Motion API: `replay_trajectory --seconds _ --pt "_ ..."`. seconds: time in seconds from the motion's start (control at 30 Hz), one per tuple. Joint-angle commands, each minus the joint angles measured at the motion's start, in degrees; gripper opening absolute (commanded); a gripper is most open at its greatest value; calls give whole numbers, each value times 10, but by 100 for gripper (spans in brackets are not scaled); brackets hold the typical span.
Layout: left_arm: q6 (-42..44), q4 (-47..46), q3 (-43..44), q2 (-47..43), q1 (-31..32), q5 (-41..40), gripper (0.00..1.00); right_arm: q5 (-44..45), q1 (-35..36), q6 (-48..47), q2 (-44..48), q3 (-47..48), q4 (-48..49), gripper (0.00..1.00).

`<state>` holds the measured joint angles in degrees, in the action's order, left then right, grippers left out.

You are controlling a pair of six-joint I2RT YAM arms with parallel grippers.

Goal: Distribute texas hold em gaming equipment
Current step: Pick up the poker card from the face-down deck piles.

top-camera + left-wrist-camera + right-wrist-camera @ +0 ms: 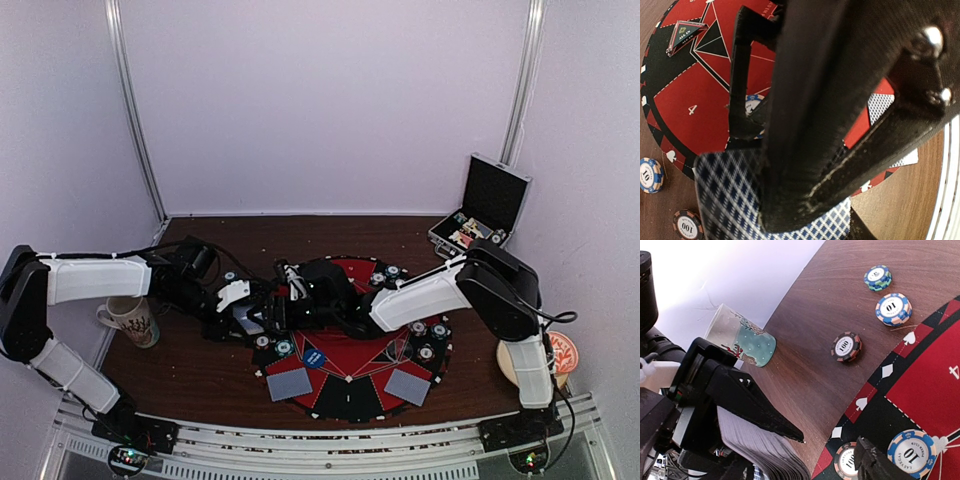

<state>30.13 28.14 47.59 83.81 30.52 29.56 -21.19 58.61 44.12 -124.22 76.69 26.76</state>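
Note the mug [742, 342] at the table's left edge and the case [480, 215] far right, both close to your arms. Loose chips [846, 346] lie on bare wood off the mat [350, 400]. Your left gripper [265, 318] is clenched on the deck [765, 450] over the mat's left rim. Your right gripper [287, 303], jaws apart and empty, sits just beside the deck.
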Motion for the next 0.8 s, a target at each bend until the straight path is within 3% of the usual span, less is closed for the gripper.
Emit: replay_trajectory --seconds 0.0,0.3,0.77 --pt "12 -3 5 -8 5 24 36 8 -12 3 -10 3 14 66" --pt "11 -3 6 -4 5 23 36 29 -14 -18 25 -16 -10 56" --pt "9 -3 9 4 5 19 36 -30 -15 -5 52 -50 48 28"
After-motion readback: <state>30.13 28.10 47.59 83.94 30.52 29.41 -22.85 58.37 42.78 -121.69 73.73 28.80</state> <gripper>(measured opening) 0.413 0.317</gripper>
